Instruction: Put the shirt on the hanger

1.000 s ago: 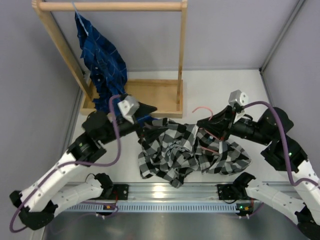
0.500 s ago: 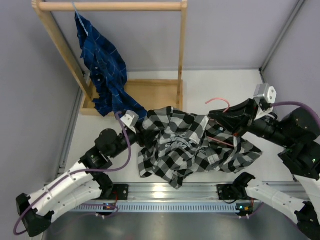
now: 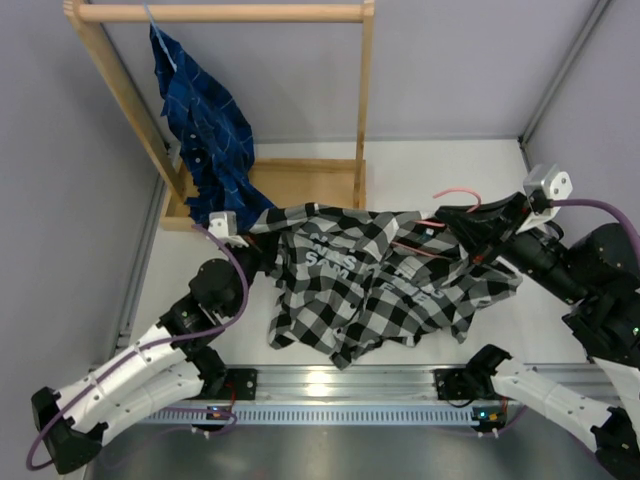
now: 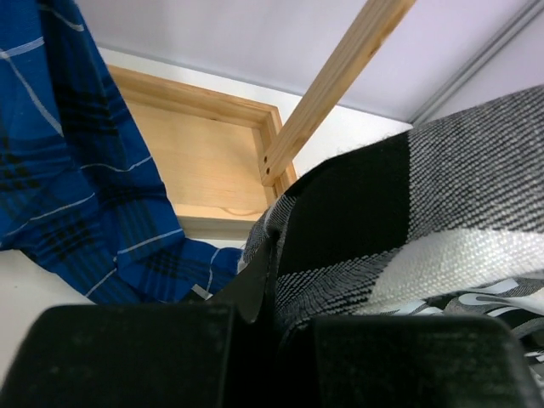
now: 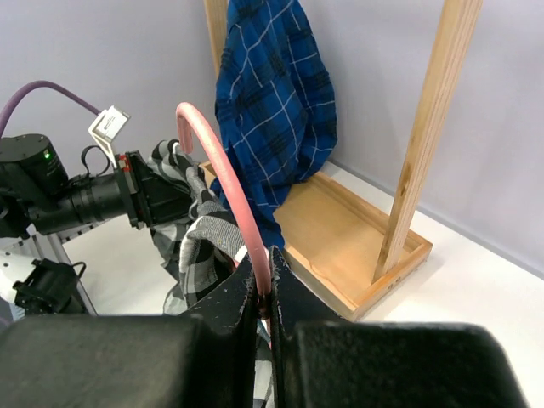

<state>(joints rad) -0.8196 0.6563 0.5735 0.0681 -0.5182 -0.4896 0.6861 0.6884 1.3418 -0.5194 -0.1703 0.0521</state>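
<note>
The black-and-white checked shirt (image 3: 375, 285) hangs spread between both arms, its white lettering facing up. My left gripper (image 3: 255, 240) is shut on the shirt's left edge; in the left wrist view the checked cloth (image 4: 408, 212) runs into the closed gripper (image 4: 270, 285). My right gripper (image 3: 447, 215) is shut on the pink wire hanger (image 3: 455, 193), just below its hook. In the right wrist view the gripper (image 5: 266, 285) pinches the pink hanger (image 5: 217, 161), with the shirt (image 5: 208, 234) draped under it. A pink arm of the hanger shows at the collar, as do the hook and part of the lower bar; the rest is hidden under cloth.
A wooden rack (image 3: 220, 12) stands at the back left on a shallow wooden tray base (image 3: 310, 185). A dark blue plaid shirt (image 3: 205, 130) hangs from its bar, close behind my left gripper. Grey walls close in on the left, back and right.
My left gripper has shut on the shirt's edge and pulled it back and left. The right gripper carried the hanger right. The bunched shirt is now stretched out, lettering showing.
</note>
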